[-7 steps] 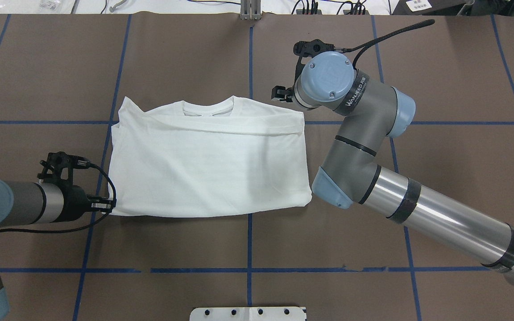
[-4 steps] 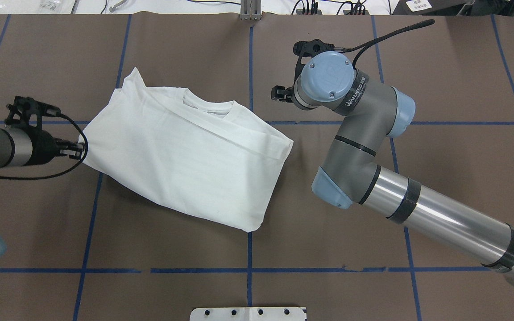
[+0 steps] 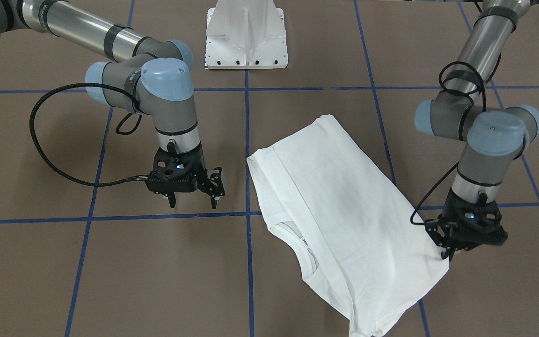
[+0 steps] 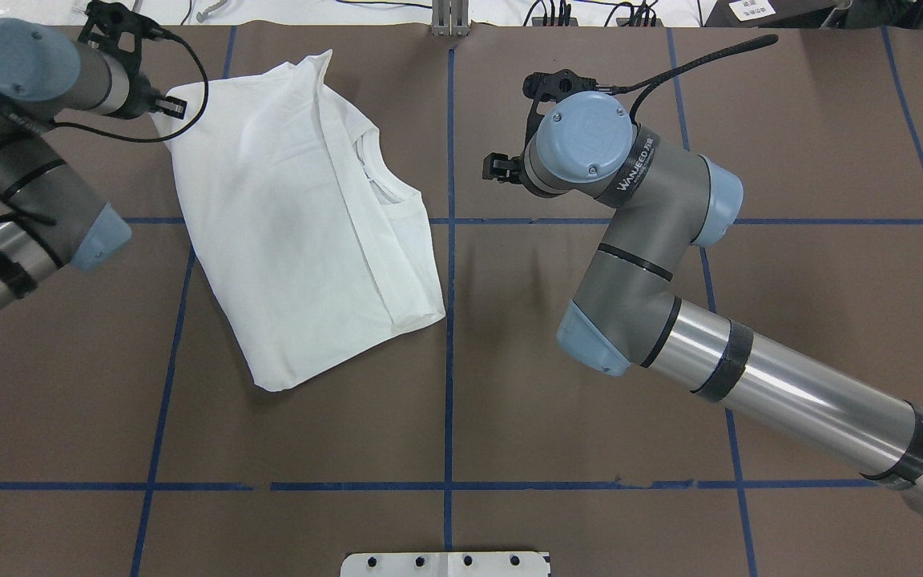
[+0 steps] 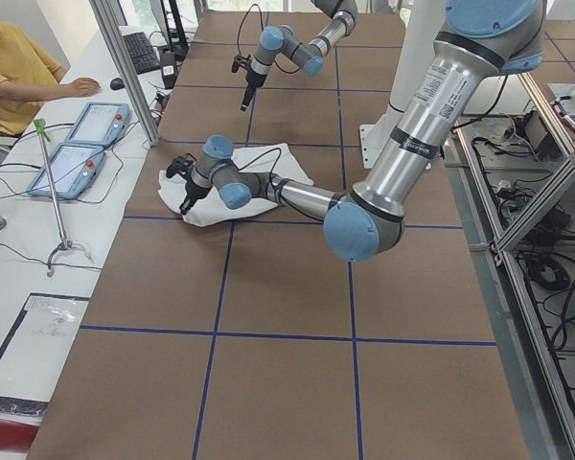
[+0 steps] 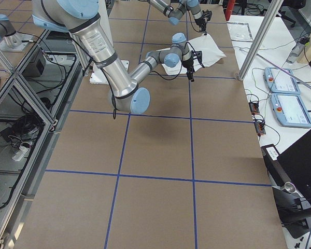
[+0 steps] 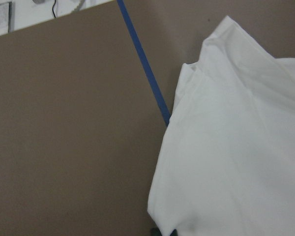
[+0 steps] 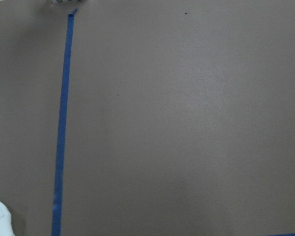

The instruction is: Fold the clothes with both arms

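Front view, T-shirt: the white T-shirt (image 3: 339,206) lies folded and slanted on the brown table (image 3: 63,271). Its collar (image 3: 313,260) with a small tag (image 3: 305,243) is toward the near side of this view.
Front view, left gripper: the left gripper (image 3: 445,252), at the right here, is clenched on one corner of the T-shirt.
Front view, right gripper: the right gripper (image 3: 193,200) hangs over bare table with the jaws apart. It grasps nothing and is near the T-shirt but apart from it.
Front view, around: a white pedestal base (image 3: 247,35) stands at the far edge, and blue tape lines (image 3: 110,217) make a grid.
Overhead view, change: one second ago the T-shirt lay square with the collar toward the far side, and the left gripper was at its near left corner. Now this corner is at the far left of the table and the whole T-shirt is turned, with the collar toward the right. The right arm (image 4: 670,264) is almost where it was.
Overhead view, writing: the white lettering (image 4: 634,170) on the right arm seems to read "WANJEED".
Left side view: a person in a yellow top (image 5: 14,77) sits at a white side desk with two control tablets (image 5: 98,123). The near left arm (image 5: 402,153) hides part of the T-shirt.
Right side view: the T-shirt shows small at the far end, partly behind the right arm.
Left wrist view: the T-shirt fills the right part and a tape line passes under its edge. Dark tips of the left gripper touch the cloth at the bottom.
Right wrist view: bare table with one tape line, and a small piece of the T-shirt at the lower left.
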